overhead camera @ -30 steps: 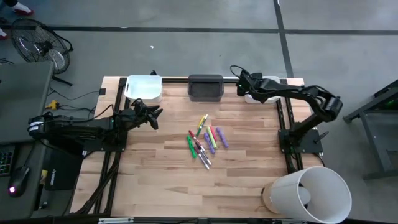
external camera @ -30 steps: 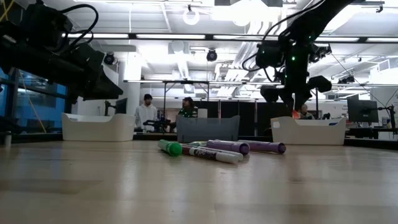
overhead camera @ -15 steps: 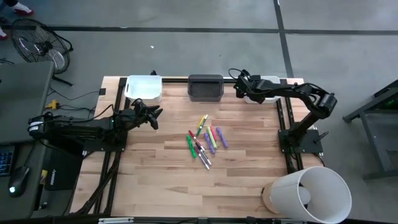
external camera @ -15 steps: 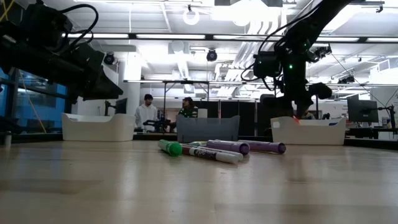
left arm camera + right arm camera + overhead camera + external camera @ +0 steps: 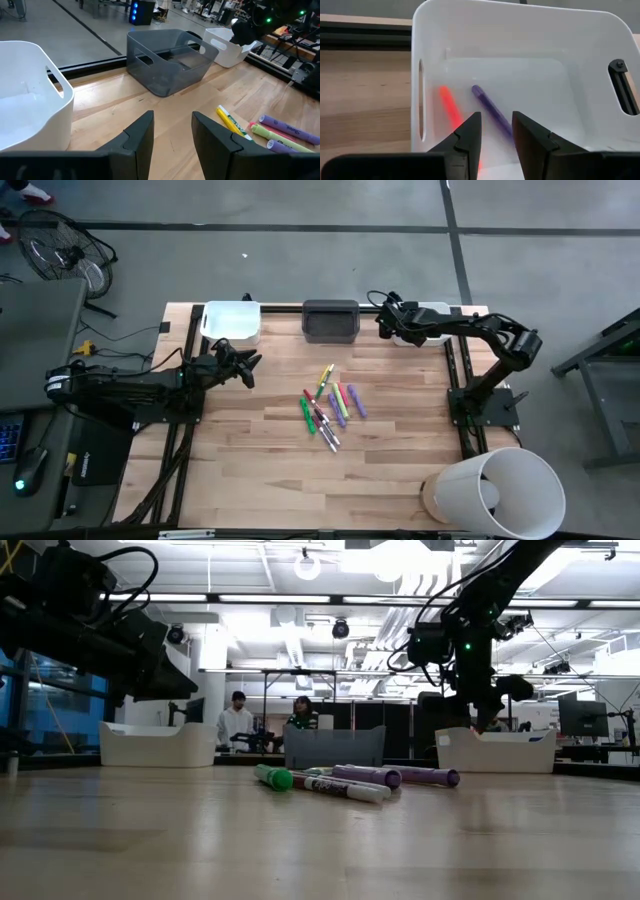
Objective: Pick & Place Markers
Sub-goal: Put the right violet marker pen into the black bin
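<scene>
Several markers (image 5: pixel 330 405) in green, purple, pink and yellow lie loose on the wooden table's middle, also seen in the low view (image 5: pixel 350 780). My right gripper (image 5: pixel 496 120) hangs open over the white bin (image 5: pixel 520 20) at the far right corner (image 5: pixel 430 315), nothing between its fingers. On that bin's floor lie a red marker (image 5: pixel 451 107) and a purple marker (image 5: pixel 490 107). My left gripper (image 5: pixel 172 117) waits open at the table's left (image 5: pixel 250 365), level, pointing toward the bins.
A dark grey bin (image 5: pixel 330 320) stands at the far middle and another white bin (image 5: pixel 232 320) at the far left. A large white cylinder (image 5: pixel 495 490) lies off the near right corner. People (image 5: pixel 237 715) stand far behind the table.
My right arm has leaned a little lower and toward the table's left over the far right white bin. The markers on the table have kept their places.
</scene>
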